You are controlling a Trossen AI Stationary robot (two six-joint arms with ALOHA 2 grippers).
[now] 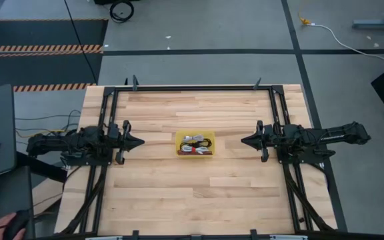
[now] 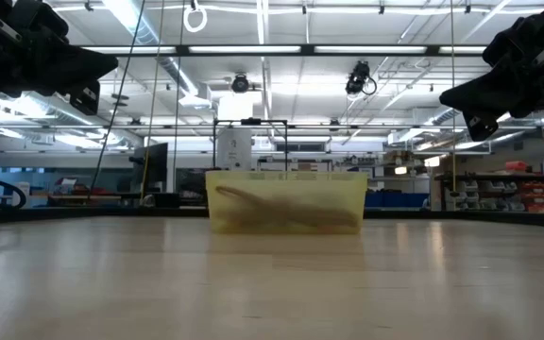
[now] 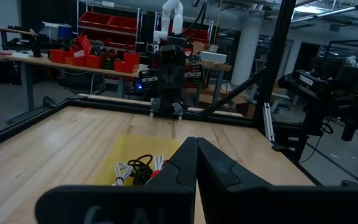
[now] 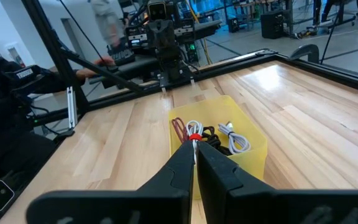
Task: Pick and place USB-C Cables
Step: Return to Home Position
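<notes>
A yellow bin (image 1: 194,144) stands at the middle of the wooden table and shows as a translucent box in the low view (image 2: 286,200). Several small coiled cables lie in it: dark red (image 4: 179,127), white with a red band (image 4: 194,132), black (image 4: 211,134) and grey-silver (image 4: 235,139). My left gripper (image 1: 141,142) hovers left of the bin, shut and pointing at it. My right gripper (image 1: 243,141) hovers right of the bin, also shut and pointing at it. Both are raised above the table top. In the left wrist view the shut fingers (image 3: 196,142) partly hide the bin (image 3: 129,152).
Black frame rails (image 1: 192,87) run along the table's far edge and sides. Bare wood lies around the bin on all sides. A long white cord with a yellow end (image 1: 339,37) lies on the floor beyond the table. A person's hand (image 1: 9,223) shows off the table's near left corner.
</notes>
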